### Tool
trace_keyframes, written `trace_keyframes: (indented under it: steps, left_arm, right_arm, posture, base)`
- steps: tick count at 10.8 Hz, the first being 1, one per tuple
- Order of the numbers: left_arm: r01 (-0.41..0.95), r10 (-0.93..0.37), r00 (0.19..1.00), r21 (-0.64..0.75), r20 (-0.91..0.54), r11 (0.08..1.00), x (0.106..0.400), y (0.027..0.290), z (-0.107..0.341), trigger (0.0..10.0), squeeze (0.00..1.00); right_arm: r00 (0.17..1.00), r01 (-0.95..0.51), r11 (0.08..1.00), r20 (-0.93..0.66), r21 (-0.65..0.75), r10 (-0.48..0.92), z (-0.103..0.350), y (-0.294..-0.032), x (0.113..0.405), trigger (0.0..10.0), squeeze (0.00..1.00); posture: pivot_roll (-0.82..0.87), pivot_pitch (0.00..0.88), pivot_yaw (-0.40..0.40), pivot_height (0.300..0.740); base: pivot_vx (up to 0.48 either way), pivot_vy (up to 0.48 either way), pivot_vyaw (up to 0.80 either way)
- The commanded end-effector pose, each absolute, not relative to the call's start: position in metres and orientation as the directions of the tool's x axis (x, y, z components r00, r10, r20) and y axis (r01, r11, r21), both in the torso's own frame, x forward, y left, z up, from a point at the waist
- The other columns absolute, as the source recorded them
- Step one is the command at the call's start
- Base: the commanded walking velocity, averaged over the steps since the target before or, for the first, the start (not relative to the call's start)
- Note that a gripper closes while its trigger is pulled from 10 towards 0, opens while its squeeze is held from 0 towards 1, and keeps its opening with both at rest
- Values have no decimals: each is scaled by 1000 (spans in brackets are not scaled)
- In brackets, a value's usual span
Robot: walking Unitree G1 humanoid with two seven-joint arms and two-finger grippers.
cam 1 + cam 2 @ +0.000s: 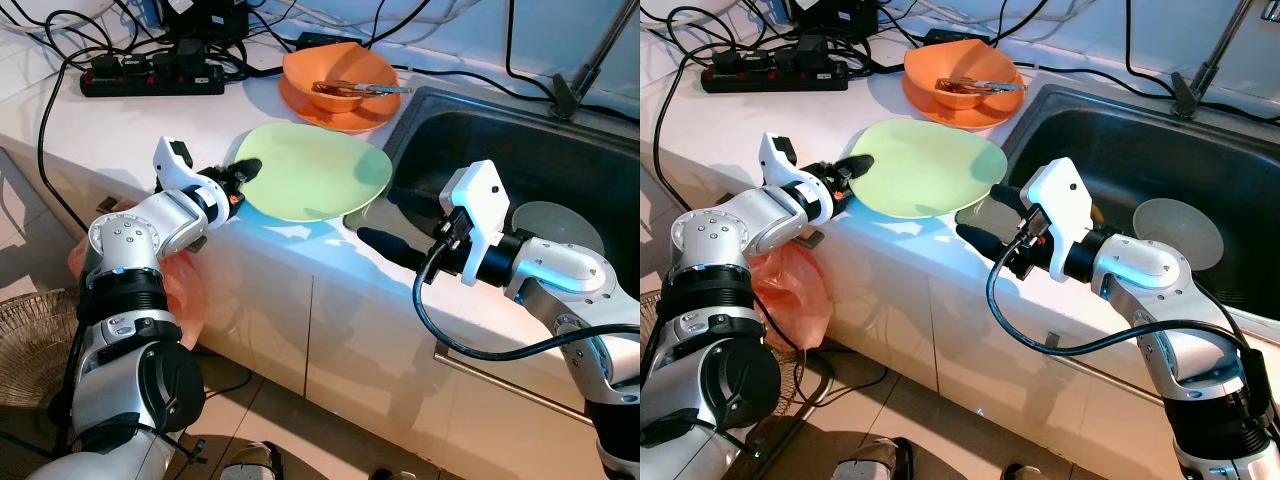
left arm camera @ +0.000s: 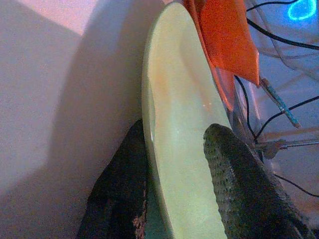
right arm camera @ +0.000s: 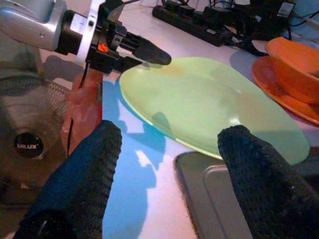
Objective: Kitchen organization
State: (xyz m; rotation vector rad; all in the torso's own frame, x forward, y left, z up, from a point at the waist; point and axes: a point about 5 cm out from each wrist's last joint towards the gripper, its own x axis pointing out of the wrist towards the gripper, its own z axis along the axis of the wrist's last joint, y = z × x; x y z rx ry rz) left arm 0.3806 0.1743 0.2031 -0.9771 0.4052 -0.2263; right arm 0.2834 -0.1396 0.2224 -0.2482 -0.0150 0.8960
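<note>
While the left gripper [image 1: 243, 172] has its fingers pinched on the rim of the green plate [image 1: 315, 170], that plate's only just beside the sink [image 1: 590, 150], its edge overhanging the sink's corner. Right gripper [image 1: 985, 218] waits with fingers spread wide and nothing in them, at the plate's sink-side edge. Looks early days to me: the orange bowl [image 1: 340, 75] and orange plate [image 1: 300, 105] beyond the sink's corner aren't sorted yet.

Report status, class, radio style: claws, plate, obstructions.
Left claw shut on green plate rim, plate lifted over counter edge. Right claw open, short of plate's near edge. Orange bowl behind; sink beside.
</note>
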Motion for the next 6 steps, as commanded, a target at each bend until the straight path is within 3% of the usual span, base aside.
trace_keyframes:
  steps: [1, 6]
  left_arm:
    - [-20, -386, 883, -843, -266, 537, 379, 169, 194, 0, 0]
    - [53, -480, 851, -872, -215, 486, 367, 150, 188, 0, 0]
  right_arm:
    - [618, -777, 584, -104, -235, 779, 223, -140, 283, 10000, 0]
    - [721, -693, 704, -114, -157, 684, 214, -153, 299, 10000, 0]
  posture:
    - [71, 96, -1, 740]
    - [77, 92, 3, 740]
  base:
    - [0, 0, 0]
    - [0, 0, 0]
